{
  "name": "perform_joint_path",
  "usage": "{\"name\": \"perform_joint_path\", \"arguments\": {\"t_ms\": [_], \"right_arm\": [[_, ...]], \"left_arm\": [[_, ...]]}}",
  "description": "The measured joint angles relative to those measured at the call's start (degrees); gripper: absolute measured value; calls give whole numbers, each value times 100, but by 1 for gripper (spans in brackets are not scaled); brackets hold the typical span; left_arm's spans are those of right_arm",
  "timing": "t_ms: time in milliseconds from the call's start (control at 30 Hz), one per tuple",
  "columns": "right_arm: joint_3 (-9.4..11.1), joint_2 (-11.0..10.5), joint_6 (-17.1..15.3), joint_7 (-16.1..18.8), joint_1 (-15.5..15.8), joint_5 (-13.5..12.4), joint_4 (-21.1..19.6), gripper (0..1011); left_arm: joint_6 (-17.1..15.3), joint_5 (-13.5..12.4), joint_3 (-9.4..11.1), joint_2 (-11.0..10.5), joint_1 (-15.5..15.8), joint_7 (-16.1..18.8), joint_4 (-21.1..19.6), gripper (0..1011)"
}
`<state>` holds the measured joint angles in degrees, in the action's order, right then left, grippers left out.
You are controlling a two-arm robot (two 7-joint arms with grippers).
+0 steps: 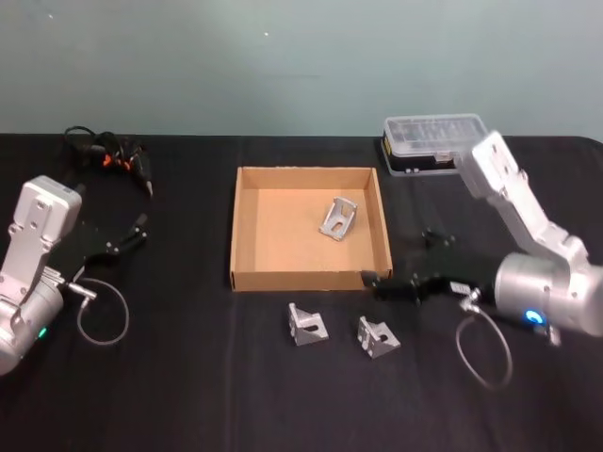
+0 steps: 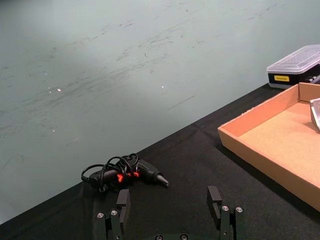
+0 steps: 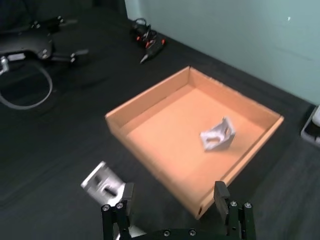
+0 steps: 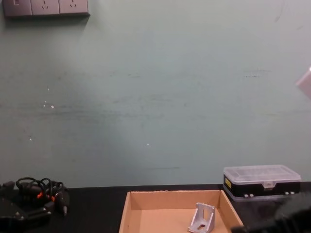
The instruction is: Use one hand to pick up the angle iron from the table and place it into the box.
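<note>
1. Nearest the robot, 2 silver brackets lie on the black table [image 1: 188, 405] just in front of the box. These are the left angle iron [image 1: 307, 323] and the right angle iron [image 1: 378, 335], near each other but apart.
2. Just behind the right angle iron, the right gripper [image 1: 370, 281] sits at the box's near right corner, pointing toward the robot's left. Its fingers [image 3: 220, 194] are spread wide with nothing between them. Whether it touches the cardboard cannot be told.
3. The left gripper [image 1: 135, 234] is over the left side of the table, well apart from the box. Its fingers [image 2: 214, 197] are also spread and hold nothing.
4. The box [image 1: 311, 280], a shallow tan cardboard tray, stands mid-table. A 3rd angle iron [image 1: 339, 218] rests on its floor toward the far right, propped at a tilt.
5. Farthest back, a clear-lidded plastic case [image 1: 433, 141] stands just beyond the box's far right corner. A black corded tool [image 1: 108, 155] with orange marks lies at the far left.
</note>
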<state>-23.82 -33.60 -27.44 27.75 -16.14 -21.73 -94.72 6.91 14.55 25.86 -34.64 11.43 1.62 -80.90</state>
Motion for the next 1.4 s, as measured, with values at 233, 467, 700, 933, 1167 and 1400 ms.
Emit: {"name": "perform_joint_path", "arguments": {"t_ms": [233, 467, 700, 933, 1167, 1400], "right_arm": [[39, -358, -469, -319, 547, -108, -803, 1004], [-170, -373, -911, -554, 636, 105, -1104, 1004], [-416, -120, -1359, -691, 544, 377, -1076, 1004], [-509, 110, -1618, -850, 461, 576, -956, 1004], [-463, 269, -1680, -917, 466, 668, -842, 1004], [-426, 300, -1493, -917, 507, 777, -822, 1004]], "left_arm": [[0, 0, 0, 0, 0, 0, 0, 1011], [0, 0, 0, 0, 0, 0, 0, 1011], [0, 0, 0, 0, 0, 0, 0, 1011], [0, 0, 0, 0, 0, 0, 0, 1011], [0, 0, 0, 0, 0, 0, 0, 1011], [0, 0, 0, 0, 0, 0, 0, 1011]]}}
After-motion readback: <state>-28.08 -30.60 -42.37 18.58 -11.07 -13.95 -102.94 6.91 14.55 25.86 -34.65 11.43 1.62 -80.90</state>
